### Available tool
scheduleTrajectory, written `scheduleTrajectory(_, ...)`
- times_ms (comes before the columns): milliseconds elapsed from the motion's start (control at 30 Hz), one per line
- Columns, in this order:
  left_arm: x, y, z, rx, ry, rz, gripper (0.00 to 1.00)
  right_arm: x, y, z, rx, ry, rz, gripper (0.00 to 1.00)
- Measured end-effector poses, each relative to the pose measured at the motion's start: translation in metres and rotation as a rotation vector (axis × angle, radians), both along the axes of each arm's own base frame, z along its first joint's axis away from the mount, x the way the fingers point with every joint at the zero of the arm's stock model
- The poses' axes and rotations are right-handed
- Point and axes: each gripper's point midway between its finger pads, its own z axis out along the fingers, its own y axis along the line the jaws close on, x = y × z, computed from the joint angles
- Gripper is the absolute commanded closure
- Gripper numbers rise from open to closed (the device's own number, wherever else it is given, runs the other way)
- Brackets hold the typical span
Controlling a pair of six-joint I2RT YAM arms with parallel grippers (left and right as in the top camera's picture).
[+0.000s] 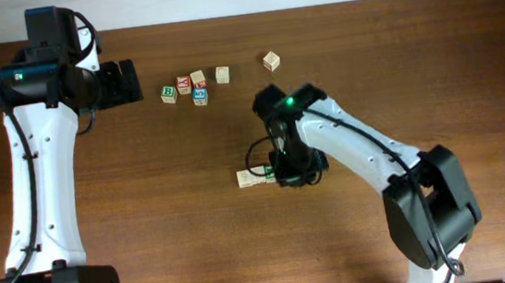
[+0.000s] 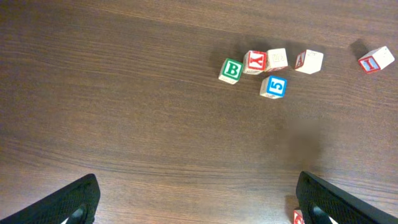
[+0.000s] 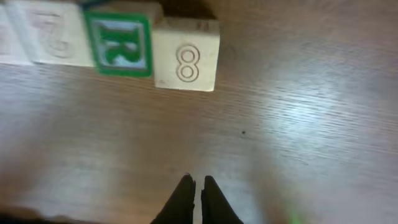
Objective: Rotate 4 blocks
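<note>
The table (image 1: 151,244) is dark brown wood with fine streaky grain. In the row of blocks (image 1: 252,177), the R block (image 3: 118,43) has a green-framed green-and-white face; the 8 block (image 3: 186,62) and 7 block (image 3: 53,37) are plain pale cream. Apart, the B cube (image 2: 231,70) shows green, the Y cube (image 2: 254,61) red, the 5 cube (image 2: 273,86) blue. The left arm (image 1: 38,181) and right arm (image 1: 350,141) are white with black joints.

Even bright overhead light, soft short shadows, sheen on wood, right wrist view blurred
</note>
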Motion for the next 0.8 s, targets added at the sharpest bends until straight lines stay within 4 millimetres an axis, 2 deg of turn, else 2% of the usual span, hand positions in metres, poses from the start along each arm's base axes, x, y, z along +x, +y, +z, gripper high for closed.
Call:
scheduleTrajectory(33, 0.000, 0.000, 0.000, 0.000, 0.000, 0.000, 0.01, -0.006, -0.001, -0.015, 0.003, 0.011, -0.012, 0.92)
scheduleTrajectory(100, 0.000, 0.000, 0.000, 0.000, 0.002, 0.000, 0.01, -0.008, -0.002, -0.028, 0.012, 0.009, -0.025, 0.92)
scheduleTrajectory(567, -0.001, 0.000, 0.000, 0.000, 0.003, 0.000, 0.01, 0.013, 0.013, -0.033, 0.071, -0.079, -0.027, 0.93)
scheduleTrajectory(633, -0.001, 0.000, 0.000, 0.000, 0.003, 0.000, 0.01, 0.012, 0.013, -0.042, 0.067, -0.057, -0.029, 0.93)
scheduleTrajectory(800, -0.001, 0.000, 0.000, 0.000, 0.004, 0.000, 0.01, 0.015, 0.014, -0.043, 0.077, -0.062, -0.034, 0.93)
